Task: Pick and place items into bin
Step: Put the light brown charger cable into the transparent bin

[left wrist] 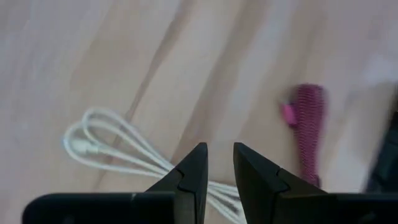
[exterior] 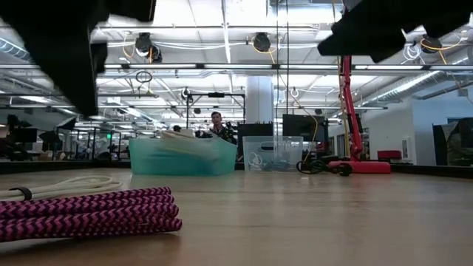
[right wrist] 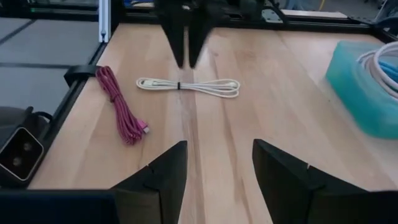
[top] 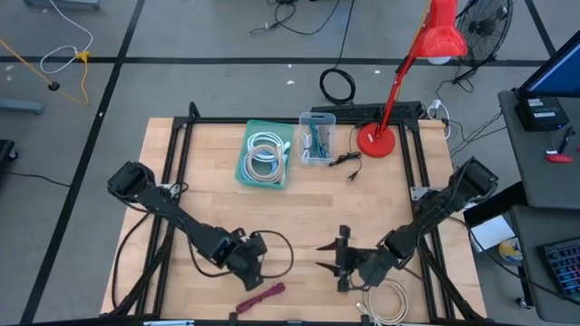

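A cream bundled cord (right wrist: 186, 86) lies flat on the wooden table, and a maroon bundled cord (right wrist: 118, 109) lies beside it near the front edge (top: 263, 294). My left gripper (left wrist: 219, 149) points down just above the cream cord's (left wrist: 106, 140) middle. It is narrowly open and holds nothing. My right gripper (right wrist: 217, 180) stands partly open and nearly level, facing the left gripper (right wrist: 186, 59) and both cords, clear of them. A pale coil (top: 385, 303) lies at the front edge under the right arm. The teal bin (top: 258, 127) at the back holds white coils.
A small clear bin (top: 317, 140) with teal cords stands right of the teal bin. A red lamp (top: 381, 136) with a black cord stands at the back right. Black frame rails (top: 172, 163) border the table. A person (exterior: 216, 122) shows far behind the table.
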Robot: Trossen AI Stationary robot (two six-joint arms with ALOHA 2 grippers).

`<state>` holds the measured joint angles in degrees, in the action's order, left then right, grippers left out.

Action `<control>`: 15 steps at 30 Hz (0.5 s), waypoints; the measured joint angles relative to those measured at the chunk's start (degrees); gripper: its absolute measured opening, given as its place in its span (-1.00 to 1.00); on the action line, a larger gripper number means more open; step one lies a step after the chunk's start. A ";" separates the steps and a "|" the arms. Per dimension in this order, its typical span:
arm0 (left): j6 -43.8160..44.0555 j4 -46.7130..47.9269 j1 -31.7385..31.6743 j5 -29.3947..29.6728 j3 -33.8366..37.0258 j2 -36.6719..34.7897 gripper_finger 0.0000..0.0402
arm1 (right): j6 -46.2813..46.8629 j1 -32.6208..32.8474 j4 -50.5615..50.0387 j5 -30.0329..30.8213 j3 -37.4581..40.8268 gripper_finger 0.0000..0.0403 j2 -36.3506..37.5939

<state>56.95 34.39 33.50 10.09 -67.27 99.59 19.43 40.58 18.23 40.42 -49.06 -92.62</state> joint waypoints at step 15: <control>-24.02 46.20 0.74 -4.14 -47.55 28.04 -0.60 | 2.34 -0.35 4.21 0.06 2.87 -0.15 0.66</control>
<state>32.94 80.59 34.24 5.95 -114.83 127.63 21.77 40.23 22.45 40.48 -46.19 -91.96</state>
